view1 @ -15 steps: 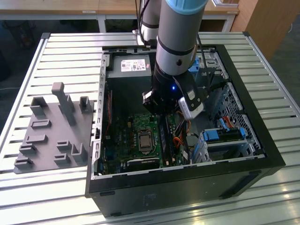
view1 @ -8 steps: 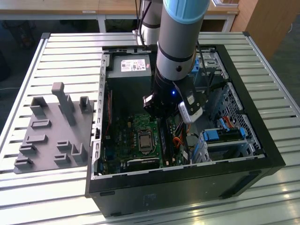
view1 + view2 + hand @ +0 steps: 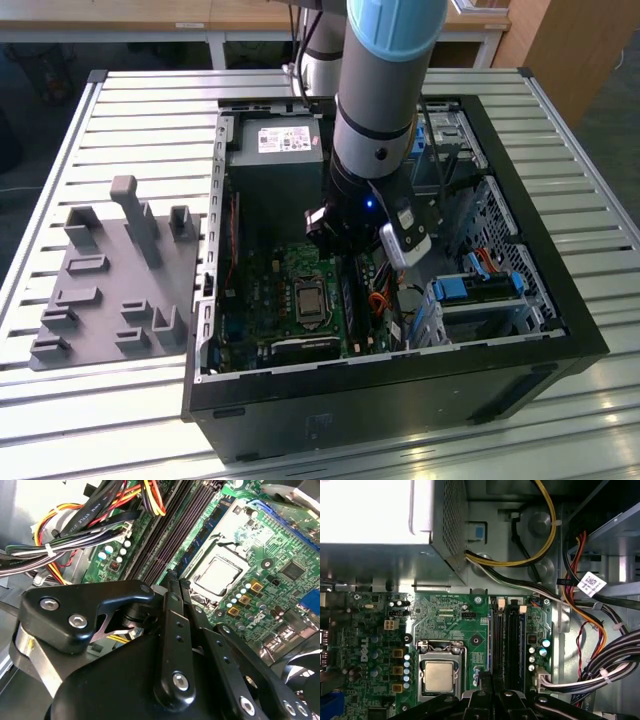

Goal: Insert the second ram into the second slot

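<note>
On the slatted table [image 3: 130, 110], the gripper [image 3: 492, 680] hangs empty over the memory slots; the ram [image 3: 492, 645] looks thin and breakable, best held by its edges.

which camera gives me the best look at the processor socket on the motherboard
The first wrist view: the processor socket faces the camera squarely, unobstructed, beside the memory slots. The second wrist view shows it slanted beyond the claw's linkage. The exterior view shows it small, beside the arm.
</note>
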